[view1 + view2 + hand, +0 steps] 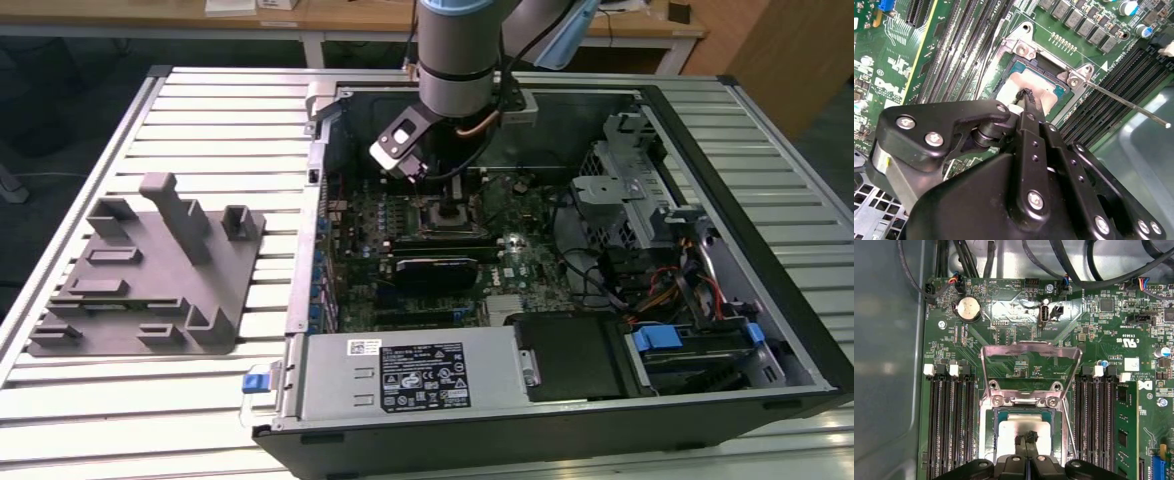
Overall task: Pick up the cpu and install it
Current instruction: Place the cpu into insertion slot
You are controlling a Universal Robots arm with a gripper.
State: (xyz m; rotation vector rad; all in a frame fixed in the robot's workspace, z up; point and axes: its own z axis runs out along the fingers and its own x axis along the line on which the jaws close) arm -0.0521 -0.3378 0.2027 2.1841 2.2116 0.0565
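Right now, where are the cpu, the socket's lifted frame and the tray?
cpu (1010, 432): first wrist view, on its silver top plate.
frame (1029, 346): first wrist view, on its raised top bar.
tray (127, 290): exterior view, on its flat base.

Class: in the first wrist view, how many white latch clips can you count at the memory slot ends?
4. Two white clips sit on one side of the socket frame, two on the other; the end effector may hide more.
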